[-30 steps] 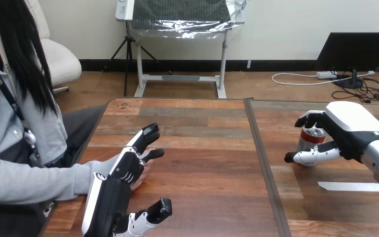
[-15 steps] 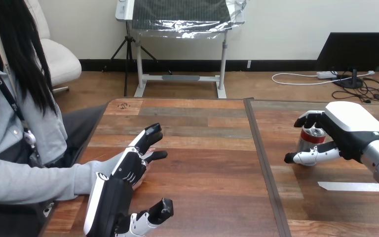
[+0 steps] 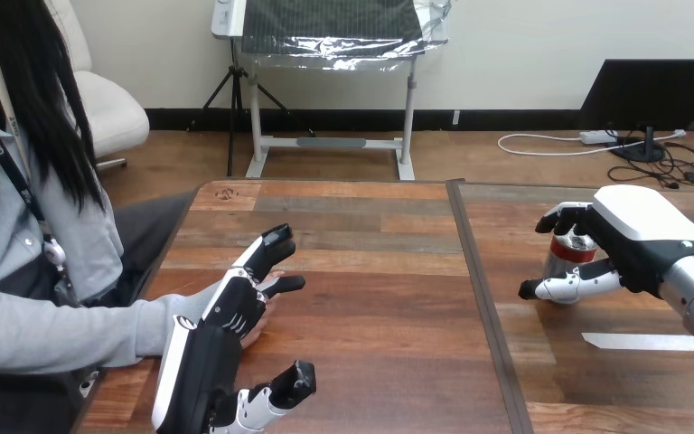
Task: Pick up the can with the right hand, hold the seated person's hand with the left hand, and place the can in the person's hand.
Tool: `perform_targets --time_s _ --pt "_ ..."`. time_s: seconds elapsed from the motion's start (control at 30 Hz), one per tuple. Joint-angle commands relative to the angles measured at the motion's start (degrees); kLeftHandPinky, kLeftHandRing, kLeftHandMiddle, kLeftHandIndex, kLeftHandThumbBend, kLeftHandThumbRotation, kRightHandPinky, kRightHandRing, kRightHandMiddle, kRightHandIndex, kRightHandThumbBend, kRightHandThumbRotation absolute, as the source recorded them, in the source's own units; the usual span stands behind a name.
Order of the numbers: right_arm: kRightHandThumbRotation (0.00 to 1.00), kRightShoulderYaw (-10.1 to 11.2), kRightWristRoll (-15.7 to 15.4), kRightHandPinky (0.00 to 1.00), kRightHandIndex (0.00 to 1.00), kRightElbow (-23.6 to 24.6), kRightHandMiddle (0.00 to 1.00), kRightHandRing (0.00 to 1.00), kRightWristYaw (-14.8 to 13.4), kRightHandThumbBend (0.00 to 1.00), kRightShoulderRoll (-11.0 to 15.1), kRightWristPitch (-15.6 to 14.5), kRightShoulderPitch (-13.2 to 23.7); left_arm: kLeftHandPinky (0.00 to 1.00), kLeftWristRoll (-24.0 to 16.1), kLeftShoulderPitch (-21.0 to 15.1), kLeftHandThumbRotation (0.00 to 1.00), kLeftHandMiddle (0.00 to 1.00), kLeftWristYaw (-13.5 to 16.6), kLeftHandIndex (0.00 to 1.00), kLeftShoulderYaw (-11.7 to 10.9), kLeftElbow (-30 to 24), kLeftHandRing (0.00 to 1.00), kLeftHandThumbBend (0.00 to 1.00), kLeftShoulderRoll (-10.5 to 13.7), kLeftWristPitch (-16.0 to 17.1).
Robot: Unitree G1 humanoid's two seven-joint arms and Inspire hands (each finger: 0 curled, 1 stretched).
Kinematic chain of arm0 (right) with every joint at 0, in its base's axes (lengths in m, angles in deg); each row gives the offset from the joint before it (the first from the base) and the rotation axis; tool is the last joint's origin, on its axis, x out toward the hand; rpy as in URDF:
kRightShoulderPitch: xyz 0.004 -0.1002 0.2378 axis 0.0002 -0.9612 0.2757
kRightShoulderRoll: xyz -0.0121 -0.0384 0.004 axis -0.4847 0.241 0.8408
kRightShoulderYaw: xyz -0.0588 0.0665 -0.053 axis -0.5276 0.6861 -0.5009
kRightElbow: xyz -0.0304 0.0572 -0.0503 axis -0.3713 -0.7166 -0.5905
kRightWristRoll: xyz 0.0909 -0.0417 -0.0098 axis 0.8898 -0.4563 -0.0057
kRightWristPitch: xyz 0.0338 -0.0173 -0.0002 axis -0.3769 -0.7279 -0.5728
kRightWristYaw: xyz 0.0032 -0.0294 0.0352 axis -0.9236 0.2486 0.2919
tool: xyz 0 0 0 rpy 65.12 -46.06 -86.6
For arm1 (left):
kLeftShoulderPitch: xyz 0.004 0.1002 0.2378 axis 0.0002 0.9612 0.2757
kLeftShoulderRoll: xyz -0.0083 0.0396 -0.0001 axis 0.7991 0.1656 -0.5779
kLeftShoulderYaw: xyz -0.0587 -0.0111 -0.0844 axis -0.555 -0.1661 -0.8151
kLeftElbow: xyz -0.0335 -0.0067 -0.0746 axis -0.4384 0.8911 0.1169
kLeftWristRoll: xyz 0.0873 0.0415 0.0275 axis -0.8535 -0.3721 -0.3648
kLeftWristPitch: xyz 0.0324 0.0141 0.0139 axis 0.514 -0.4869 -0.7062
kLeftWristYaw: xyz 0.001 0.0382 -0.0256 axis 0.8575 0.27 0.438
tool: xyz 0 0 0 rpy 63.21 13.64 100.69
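A silver can with a red top band (image 3: 564,257) stands at the table's right side. My right hand (image 3: 637,231) is shut on it, fingers curled over its top rim and the thumb across its lower front; whether its base touches the table is hidden. At the lower left my left hand (image 3: 210,354) lies open over the person's hand (image 3: 260,315), fingers straight and pointing away, thumb spread toward the table's middle. Only a sliver of the person's hand shows beside my fingers, resting on the table at the end of a grey sleeve (image 3: 72,334).
The wooden table (image 3: 370,298) has a dark seam (image 3: 483,307) running front to back between my two hands. A white strip of tape (image 3: 642,342) lies on the table near my right forearm. The person sits at the left edge.
My right hand and the can have stayed in place. My left hand's fingers have barely moved over the person's hand.
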Motion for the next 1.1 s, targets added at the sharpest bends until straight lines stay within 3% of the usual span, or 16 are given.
perform_targets --time_s 0.0,0.47,1.07 --pt "0.60 0.7 1.0 0.70 0.76 2.5 0.76 0.76 0.1 0.90 2.0 0.4 1.1 0.76 0.5 -3.7 0.70 0.91 0.0 0.88 0.3 -0.1 0.89 1.00 0.0 0.7" --pt "0.60 1.2 1.6 0.70 0.77 2.7 0.77 0.76 1.4 0.89 2.0 0.6 0.6 0.76 -1.1 -3.8 0.70 0.91 0.9 0.87 -0.6 0.4 0.89 0.99 -0.1 1.8" --pt "0.59 1.1 1.9 0.68 0.76 3.1 0.75 0.74 2.9 0.86 1.9 0.7 -0.1 0.77 1.1 -3.2 0.69 0.92 0.1 0.88 0.6 0.1 0.90 1.00 0.1 1.3"
